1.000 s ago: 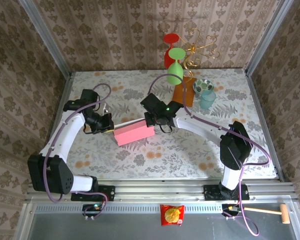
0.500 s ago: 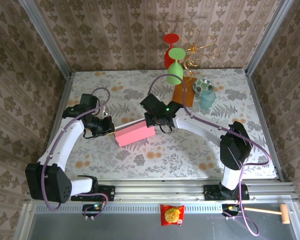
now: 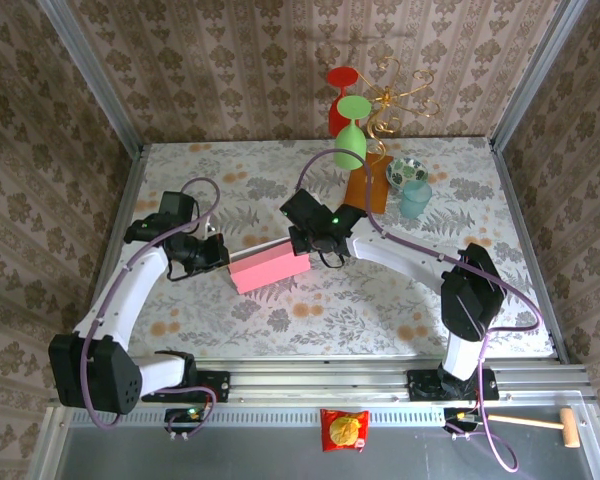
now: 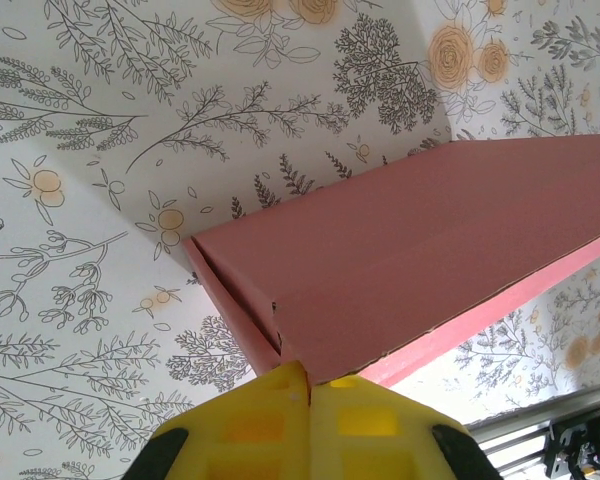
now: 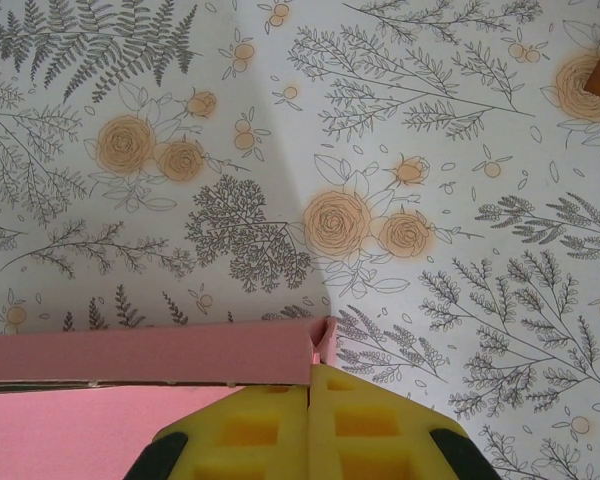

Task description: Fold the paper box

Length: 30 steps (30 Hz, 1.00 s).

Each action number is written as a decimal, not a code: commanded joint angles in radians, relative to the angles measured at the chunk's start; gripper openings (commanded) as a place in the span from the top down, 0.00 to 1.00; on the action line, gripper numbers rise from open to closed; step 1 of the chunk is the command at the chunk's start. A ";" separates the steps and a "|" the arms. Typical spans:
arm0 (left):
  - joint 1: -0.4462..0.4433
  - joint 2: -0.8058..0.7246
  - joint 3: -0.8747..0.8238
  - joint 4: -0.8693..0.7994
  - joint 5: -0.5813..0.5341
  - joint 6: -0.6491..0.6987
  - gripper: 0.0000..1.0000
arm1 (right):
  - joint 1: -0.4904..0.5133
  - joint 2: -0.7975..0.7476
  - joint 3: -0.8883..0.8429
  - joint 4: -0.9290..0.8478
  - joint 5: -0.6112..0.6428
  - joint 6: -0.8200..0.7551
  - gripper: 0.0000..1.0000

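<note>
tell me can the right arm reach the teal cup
Probably yes: the teal cup stands close on its side, nothing tall between, but its end effector is shut on the paper box.

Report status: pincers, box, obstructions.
Left pincer shut at left end of paper box. Right pincer shut at its right corner. Box not closed, held up on edge. Orange booklet behind, clear.

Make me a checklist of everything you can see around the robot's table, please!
Surface: floral tablecloth, flat, with faint creases.
Job's things: pink paper box, partly folded, held up on edge mid-table between the arms.
Clutter: booklet, bowl, teal cup, red goblet, green goblet and gold wire ornament at the far side; snack packet and wooden mallet on the near tray.
Grippers: left gripper and right gripper, pads together at opposite box ends, seemingly pinching its edges.
Cables: purple cables loop along both arms.
Surroundings: patterned walls, metal frame.
</note>
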 commanded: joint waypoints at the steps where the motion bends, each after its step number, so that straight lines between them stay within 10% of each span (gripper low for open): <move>1: -0.018 -0.007 -0.040 -0.021 -0.013 -0.020 1.00 | 0.013 -0.002 -0.047 -0.068 -0.010 0.025 1.00; 30: -0.078 -0.110 -0.197 0.085 -0.114 -0.055 1.00 | 0.003 -0.066 -0.196 0.045 -0.034 -0.023 1.00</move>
